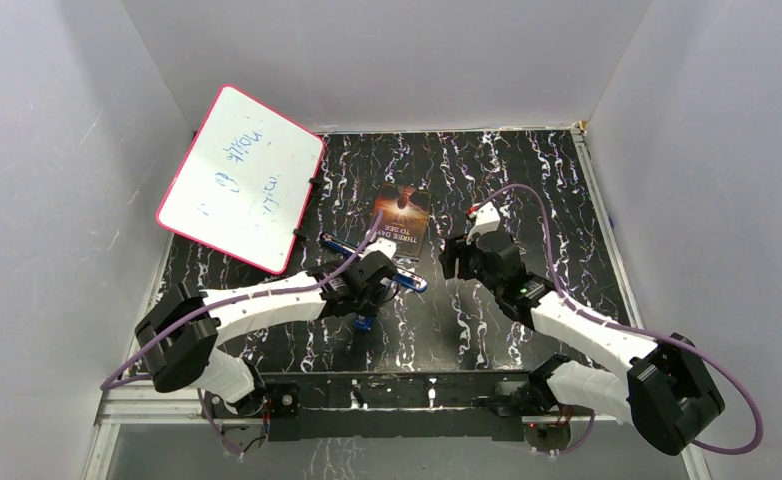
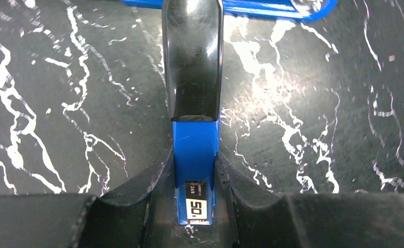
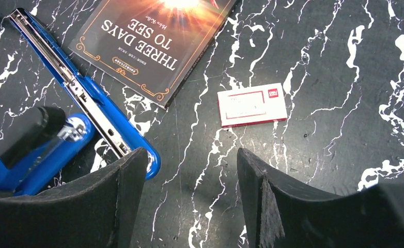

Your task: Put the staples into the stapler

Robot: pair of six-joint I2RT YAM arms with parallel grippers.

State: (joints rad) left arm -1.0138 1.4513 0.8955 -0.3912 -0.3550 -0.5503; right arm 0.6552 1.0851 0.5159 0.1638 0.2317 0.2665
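The blue stapler (image 1: 407, 280) lies opened out near the table's middle. Its long base with the silvery rail (image 3: 60, 67) runs diagonally, and its blue, black-capped top arm (image 2: 196, 155) swings off toward the near side. My left gripper (image 2: 196, 165) is shut on that top arm near its labelled end; from above, my left gripper (image 1: 367, 290) sits over it. My right gripper (image 3: 192, 160) stands open above bare table, just right of the base's rounded end (image 3: 145, 157), and my right gripper (image 1: 457, 262) holds nothing. The box of staples is in view.
A small red-and-white box (image 3: 251, 107) lies flat ahead of the right gripper. A dark paperback book (image 1: 404, 215) lies just behind the stapler. A pink-edged whiteboard (image 1: 242, 180) leans at the back left. White walls close in three sides.
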